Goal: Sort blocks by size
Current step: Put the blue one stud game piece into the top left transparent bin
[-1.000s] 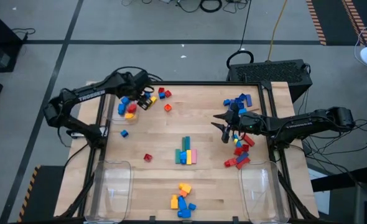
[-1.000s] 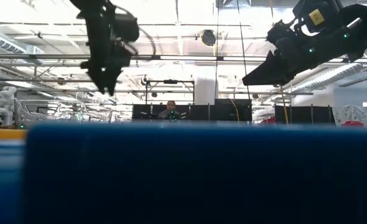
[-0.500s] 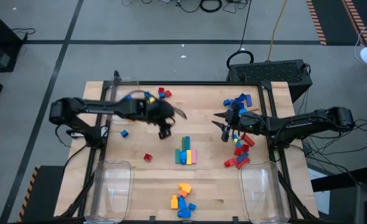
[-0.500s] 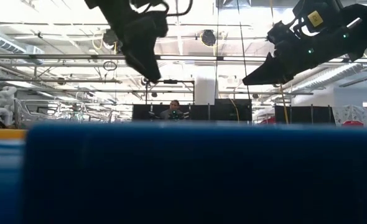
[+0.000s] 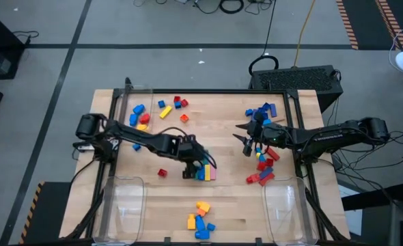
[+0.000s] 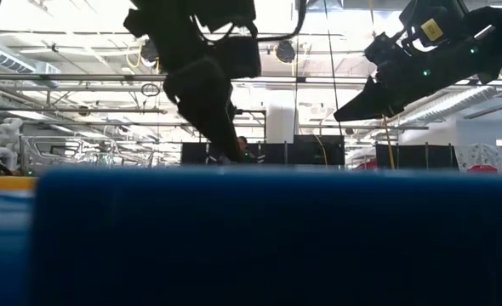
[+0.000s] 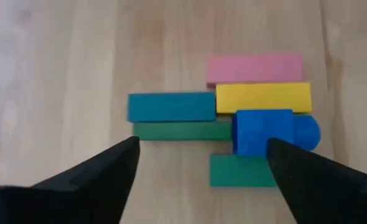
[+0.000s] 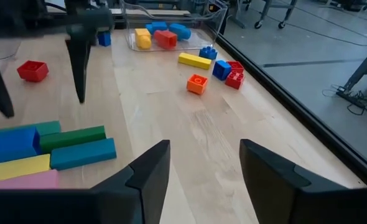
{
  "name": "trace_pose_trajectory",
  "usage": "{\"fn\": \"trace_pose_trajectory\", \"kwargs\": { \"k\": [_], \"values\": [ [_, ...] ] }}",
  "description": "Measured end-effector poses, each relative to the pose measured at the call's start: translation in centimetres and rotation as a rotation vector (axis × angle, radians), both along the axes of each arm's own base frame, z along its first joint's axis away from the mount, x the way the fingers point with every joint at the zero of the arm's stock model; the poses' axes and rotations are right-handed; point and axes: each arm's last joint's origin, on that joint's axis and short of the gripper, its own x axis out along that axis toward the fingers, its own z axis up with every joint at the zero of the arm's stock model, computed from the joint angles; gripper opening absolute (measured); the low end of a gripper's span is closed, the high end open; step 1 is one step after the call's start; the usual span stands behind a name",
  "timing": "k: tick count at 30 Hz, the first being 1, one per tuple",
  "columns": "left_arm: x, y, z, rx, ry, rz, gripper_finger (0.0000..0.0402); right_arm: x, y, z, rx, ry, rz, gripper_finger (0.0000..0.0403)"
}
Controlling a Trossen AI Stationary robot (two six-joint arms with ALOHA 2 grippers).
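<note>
Because the long bars lie side by side mid-worktop as one size group, the left claw hangs open and empty just over them, while the right claw, also open, waits near the right-hand blocks.

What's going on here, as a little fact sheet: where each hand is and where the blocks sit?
left hand: open, over the row of long bars mid-table
right hand: open, empty, raised near the right-side pile
bars: pink, yellow, teal, green, side by side
near-edge cluster: orange, yellow, blue
clear bin: far left, several blocks inside
</note>
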Motion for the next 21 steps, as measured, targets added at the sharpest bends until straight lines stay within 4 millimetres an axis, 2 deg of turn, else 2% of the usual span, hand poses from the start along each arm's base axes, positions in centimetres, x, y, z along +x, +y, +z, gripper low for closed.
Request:
{"fn": "trace_pose_trajectory", "kwargs": {
  "k": [4,11,21],
  "values": [
    [0.5,-0.5,-0.7,-0.043,-0.011,-0.015,0.0376,0.0,0.0,0.0,0.0,0.0,0.0,0.0192],
    [0.9,-1.7,-1.0,-0.144,-0.035,-0.004,0.0377,0.0,0.0,0.0,0.007,-0.002,-0.003,0.0201],
    [1.0,-4.1,-3.0,-0.086,-0.021,0.03,0.0377,-0.1,0.0,-0.1,0.021,0.007,-0.007,0.0201]
  ]
}}
